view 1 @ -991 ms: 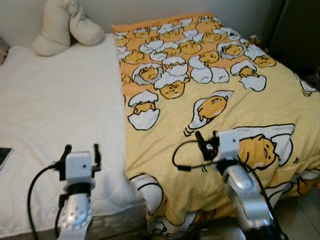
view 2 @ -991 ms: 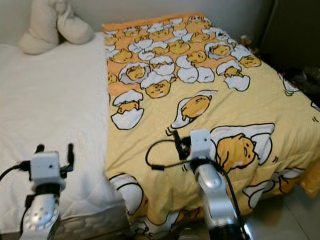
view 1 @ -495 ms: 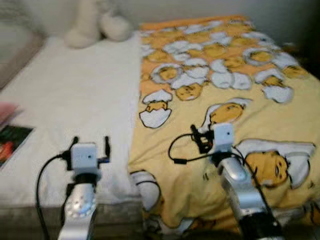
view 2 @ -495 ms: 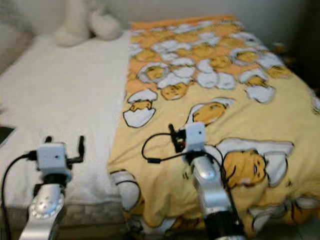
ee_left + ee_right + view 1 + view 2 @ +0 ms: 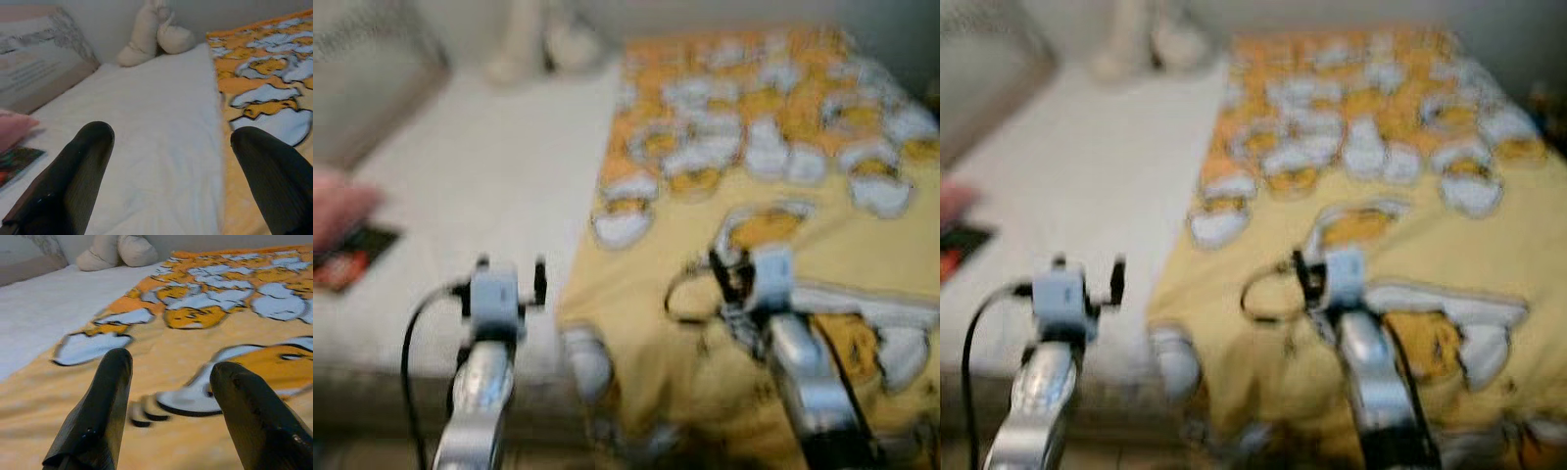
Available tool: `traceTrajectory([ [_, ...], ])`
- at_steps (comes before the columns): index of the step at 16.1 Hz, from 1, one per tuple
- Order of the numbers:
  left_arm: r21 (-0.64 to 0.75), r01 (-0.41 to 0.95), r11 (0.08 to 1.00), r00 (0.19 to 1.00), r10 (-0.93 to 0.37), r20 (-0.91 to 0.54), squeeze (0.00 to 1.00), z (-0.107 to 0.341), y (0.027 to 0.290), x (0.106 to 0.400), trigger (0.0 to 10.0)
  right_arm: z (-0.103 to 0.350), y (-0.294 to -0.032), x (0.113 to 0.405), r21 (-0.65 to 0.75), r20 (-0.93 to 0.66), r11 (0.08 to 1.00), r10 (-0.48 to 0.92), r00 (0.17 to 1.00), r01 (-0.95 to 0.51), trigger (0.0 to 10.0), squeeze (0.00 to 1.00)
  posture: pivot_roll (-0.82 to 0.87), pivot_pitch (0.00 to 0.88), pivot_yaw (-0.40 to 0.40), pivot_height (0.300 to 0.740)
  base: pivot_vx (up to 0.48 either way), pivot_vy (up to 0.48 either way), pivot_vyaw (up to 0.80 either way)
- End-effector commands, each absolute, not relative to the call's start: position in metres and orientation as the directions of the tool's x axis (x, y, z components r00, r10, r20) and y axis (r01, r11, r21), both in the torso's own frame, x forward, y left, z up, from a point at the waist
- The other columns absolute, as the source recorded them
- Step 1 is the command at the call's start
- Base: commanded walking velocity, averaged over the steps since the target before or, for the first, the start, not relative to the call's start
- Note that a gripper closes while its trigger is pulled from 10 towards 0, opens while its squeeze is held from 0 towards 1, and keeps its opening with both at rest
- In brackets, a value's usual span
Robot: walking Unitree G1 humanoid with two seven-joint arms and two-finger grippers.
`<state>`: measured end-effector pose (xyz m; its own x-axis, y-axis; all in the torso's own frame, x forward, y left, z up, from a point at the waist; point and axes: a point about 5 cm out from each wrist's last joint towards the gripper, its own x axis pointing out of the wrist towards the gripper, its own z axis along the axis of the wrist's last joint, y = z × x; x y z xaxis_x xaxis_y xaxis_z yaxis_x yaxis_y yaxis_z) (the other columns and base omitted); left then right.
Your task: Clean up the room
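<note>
A yellow blanket [image 5: 783,196] printed with egg-character cartoons lies spread over the right half of a bed, its left edge running down the middle of the white sheet [image 5: 480,196] and its near corner draping over the foot of the mattress. The head views are blurred. Both silver arms reach forward at about the same height: the right pincer [image 5: 168,396] hangs just above the blanket near its lower left part, its 2 black fingers [image 5: 105,401] spread apart and grasping nothing, while the left pincer [image 5: 168,166] hovers over the bare sheet close to the blanket's edge, its fingers likewise parted and empty. A black cable loops out beside each wrist. At the head of the bed a cream plush toy [image 5: 154,32] rests against the wall, just beside the blanket's far corner. A patterned pillow [image 5: 41,54] leans along the left side. Near it, at the left edge of the sheet, lie a pink item [image 5: 14,132] and a dark book [image 5: 352,259], well apart from either pincer.
</note>
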<state>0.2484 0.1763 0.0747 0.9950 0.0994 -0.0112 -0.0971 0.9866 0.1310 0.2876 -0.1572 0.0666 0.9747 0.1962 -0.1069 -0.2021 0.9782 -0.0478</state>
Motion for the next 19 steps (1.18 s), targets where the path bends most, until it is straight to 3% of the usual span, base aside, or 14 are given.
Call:
traceTrajectory([
  [1, 0.106, -0.121, 0.987, 0.990, 0.128, -0.057, 0.00, 0.067, 0.187, 0.246, 10.0, 0.071, -0.146, 0.289, -0.018, -0.079, 0.972, 0.233, 0.969, -0.235, 10.0, 0.00, -0.16, 0.000, 0.132, 0.723, 0.000, 0.469, 0.59],
  [7, 0.039, -0.145, 0.989, 0.980, 0.148, -0.131, 0.00, 0.049, 0.180, 0.240, 10.0, 0.068, -0.161, 0.289, -0.067, -0.126, 0.958, 0.270, 0.954, -0.280, 10.0, 0.00, -0.16, 0.000, 0.069, 0.723, -0.168, 0.395, 0.57],
  [16, 0.103, -0.134, 0.986, 0.987, 0.142, -0.080, 0.00, 0.059, 0.184, 0.244, 10.0, 0.065, -0.137, 0.301, -0.011, -0.119, 0.946, 0.320, 0.940, -0.324, 10.0, 0.00, -0.10, 0.000, 0.077, 0.740, -0.052, 0.000, 0.49],
  [19, 0.113, -0.138, 0.984, 0.985, 0.148, -0.084, 0.00, 0.061, 0.182, 0.252, 10.0, 0.065, -0.139, 0.301, -0.019, -0.114, 0.948, 0.315, 0.942, -0.319, 10.0, 0.00, -0.12, 0.000, 0.089, 0.740, 0.282, -0.385, 0.47],
])
